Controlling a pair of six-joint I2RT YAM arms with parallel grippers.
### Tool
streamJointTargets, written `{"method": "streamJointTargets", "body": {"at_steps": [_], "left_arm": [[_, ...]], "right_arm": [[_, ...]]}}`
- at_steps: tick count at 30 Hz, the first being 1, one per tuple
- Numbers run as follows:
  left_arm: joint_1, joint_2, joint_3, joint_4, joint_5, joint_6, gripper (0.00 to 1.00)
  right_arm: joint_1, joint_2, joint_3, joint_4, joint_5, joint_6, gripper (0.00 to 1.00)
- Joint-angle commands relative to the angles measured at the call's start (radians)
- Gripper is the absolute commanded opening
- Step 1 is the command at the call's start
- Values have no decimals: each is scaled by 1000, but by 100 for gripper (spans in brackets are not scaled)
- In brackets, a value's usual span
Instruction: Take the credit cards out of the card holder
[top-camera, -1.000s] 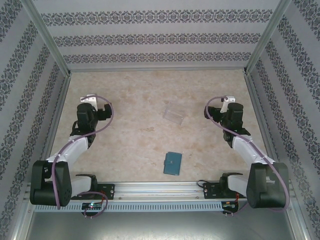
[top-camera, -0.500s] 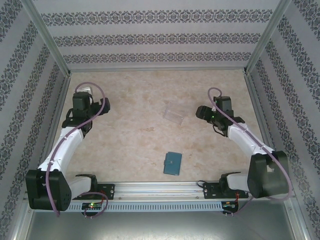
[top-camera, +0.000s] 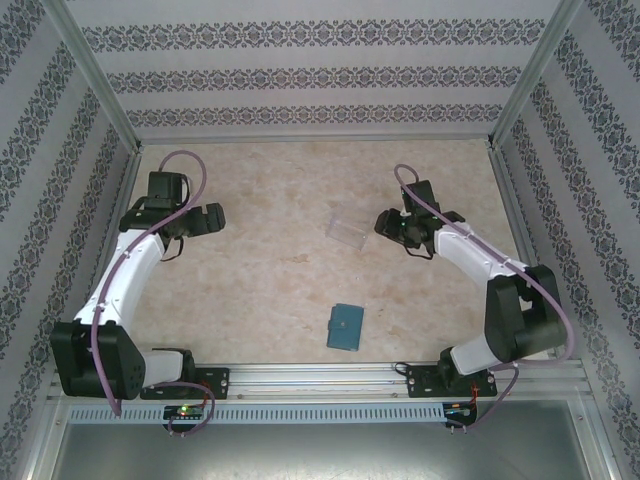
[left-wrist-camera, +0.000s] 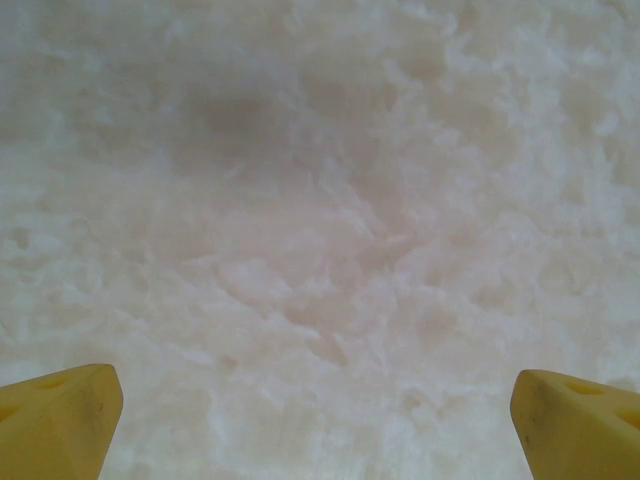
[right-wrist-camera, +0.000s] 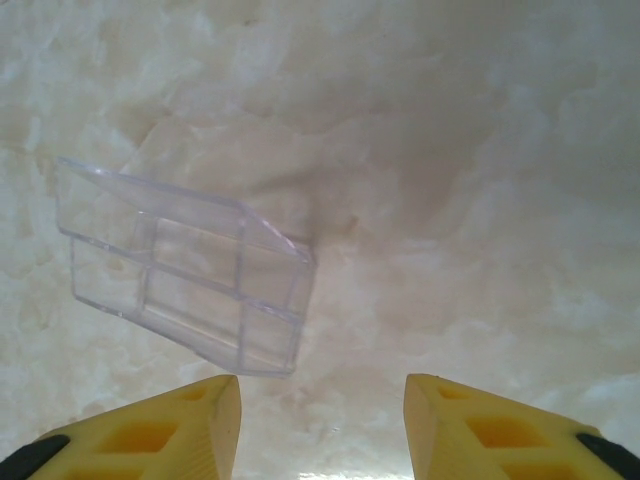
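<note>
Our right gripper (right-wrist-camera: 320, 395) holds nothing, its jaws partly apart over the bare table (right-wrist-camera: 480, 200), with the clear tray (right-wrist-camera: 185, 270) just ahead to its left. Our left gripper (left-wrist-camera: 318, 405) gapes wide, empty. The card holder (top-camera: 346, 327) lies closed well behind both, between them.

clear plastic tray (top-camera: 347, 231), marbled tabletop (top-camera: 262, 285)

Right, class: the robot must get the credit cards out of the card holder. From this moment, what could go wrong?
1. The right tool hangs close beside the clear tray, not the card holder; it may bump or grab the wrong thing.
2. The card holder lies closed near the front rail; pulled with one tool, it could slide rather than open.
</note>
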Motion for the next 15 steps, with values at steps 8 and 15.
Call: {"method": "streamJointTargets", "body": {"at_steps": [8, 15], "left_arm": [[4, 26, -18, -51, 25, 73, 100], [3, 8, -30, -53, -19, 76, 100]], "right_arm": [[34, 118, 178, -133, 95, 51, 35], [58, 175, 243, -145, 93, 47, 30]]}}
